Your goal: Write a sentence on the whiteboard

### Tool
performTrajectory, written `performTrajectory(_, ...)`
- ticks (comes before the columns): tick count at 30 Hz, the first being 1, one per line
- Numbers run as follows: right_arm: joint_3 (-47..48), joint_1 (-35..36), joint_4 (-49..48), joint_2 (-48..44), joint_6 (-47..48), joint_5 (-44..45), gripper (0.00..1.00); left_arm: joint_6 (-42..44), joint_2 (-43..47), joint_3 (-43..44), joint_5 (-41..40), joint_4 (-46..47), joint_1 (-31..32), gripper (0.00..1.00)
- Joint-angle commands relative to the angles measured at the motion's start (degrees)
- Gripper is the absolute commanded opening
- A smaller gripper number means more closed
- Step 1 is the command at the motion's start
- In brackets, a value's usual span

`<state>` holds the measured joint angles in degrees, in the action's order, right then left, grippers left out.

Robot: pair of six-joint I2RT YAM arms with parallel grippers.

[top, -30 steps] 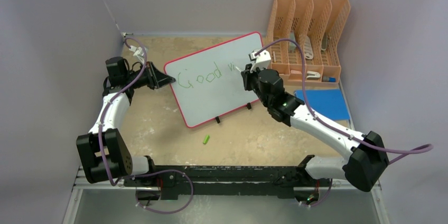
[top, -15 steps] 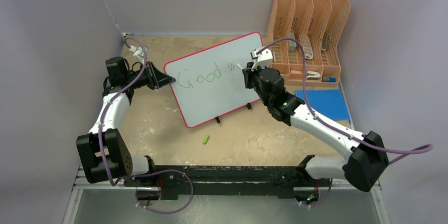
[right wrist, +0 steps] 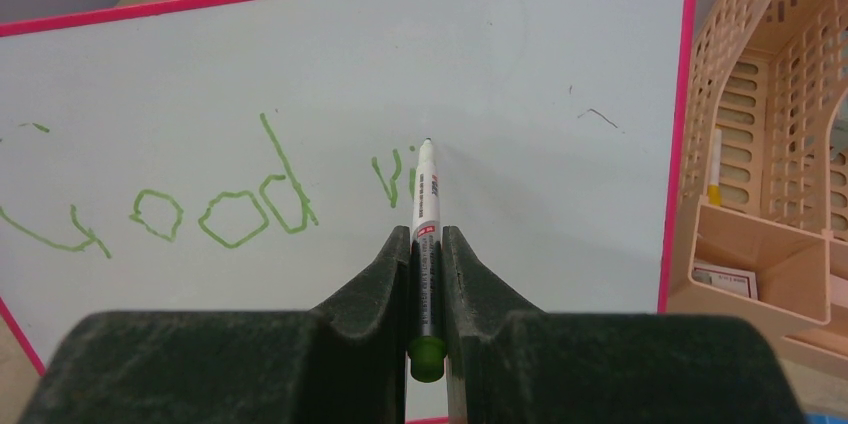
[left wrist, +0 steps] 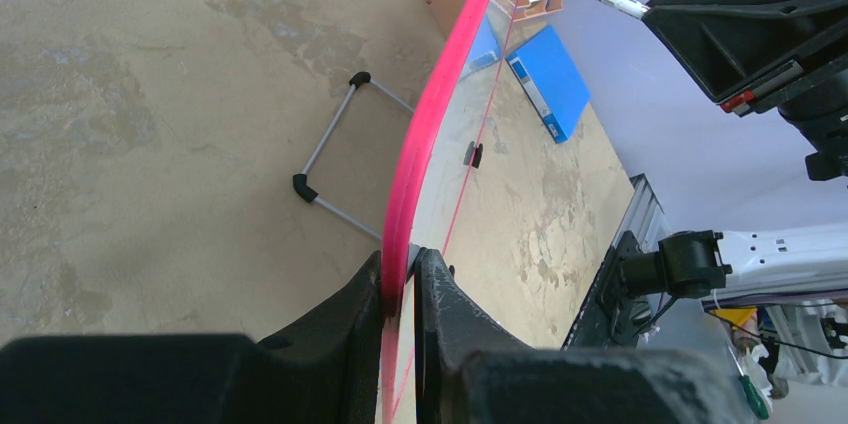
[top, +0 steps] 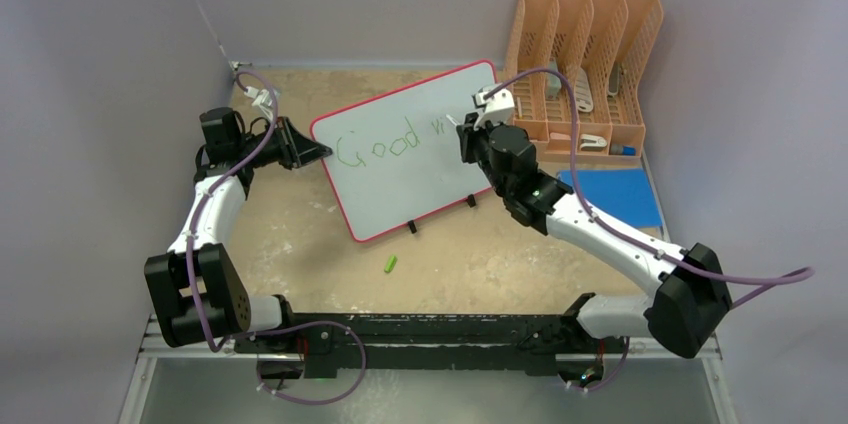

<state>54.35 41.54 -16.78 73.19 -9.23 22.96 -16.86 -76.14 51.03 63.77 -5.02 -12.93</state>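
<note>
Past "Good" in the sentence [right wrist: 232,219], starting word two. Clamping marker [right wrist: 425,194] with right gripper [right wrist: 428,244], whiteboard [right wrist: 520,74] rim with left gripper [left wrist: 400,279]. Next: stroke rightward, tip down.

Plain pale lilac-grey walls [top: 100,24] enclose the frame on the left, top and right. A mottled tan tabletop [top: 300,244] fills the centre. A grey metal strip [top: 450,399] runs along the bottom edge. Light is even

We see table [top: 300,234], mottled tan top. On it we note: whiteboard [top: 400,194] propped tilted at centre on black clip feet [top: 411,228]; small green piece [top: 390,264] loose nearer front; orange slotted organizer [top: 585,34] far right; flat blue rectangle [top: 620,194] just in front of it.
</note>
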Motion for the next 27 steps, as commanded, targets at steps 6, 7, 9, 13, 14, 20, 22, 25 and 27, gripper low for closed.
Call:
performTrajectory(6,3.56,-0.40,-4.31,0.39,1.52,0.57,0.00,1.75,0.20,0.75,-2.94,-1.49,1.06,0.00)
performTrajectory(7,3.64,-0.33,-4.39,0.64,1.50,0.54,0.00,1.75,0.16,0.71,-2.92,-1.49,1.06,0.00)
performTrajectory(9,3.89,-0.41,-4.45,1.06,1.57,0.36,0.00,1.75,0.20,0.73,-2.94,-1.53,1.07,0.00)
performTrajectory(13,4.22,-0.52,-4.90,1.55,1.73,0.41,0.00,1.75,0.19,0.67,-2.90,-1.56,1.07,0.00)
performTrajectory(14,4.41,-0.57,-4.92,1.68,1.76,0.42,0.00,1.75,0.19,0.72,-2.86,-1.57,1.06,0.00)
performTrajectory(20,4.98,-0.79,-5.18,2.67,2.10,0.43,0.00,1.75,0.19,0.76,-2.86,-1.57,1.07,0.00)
performTrajectory(22,5.06,-0.93,-5.17,2.99,2.03,0.42,0.00,1.75,0.20,0.77,-2.85,-1.57,1.06,0.00)
performTrajectory(25,5.07,-1.03,-4.99,3.59,1.92,0.29,0.00,1.75,0.25,0.76,-2.86,-1.56,1.06,0.00)
performTrajectory(27,5.02,-1.10,-4.81,3.86,1.78,0.16,0.00,1.75,0.27,0.83,-2.86,-1.58,1.07,0.00)
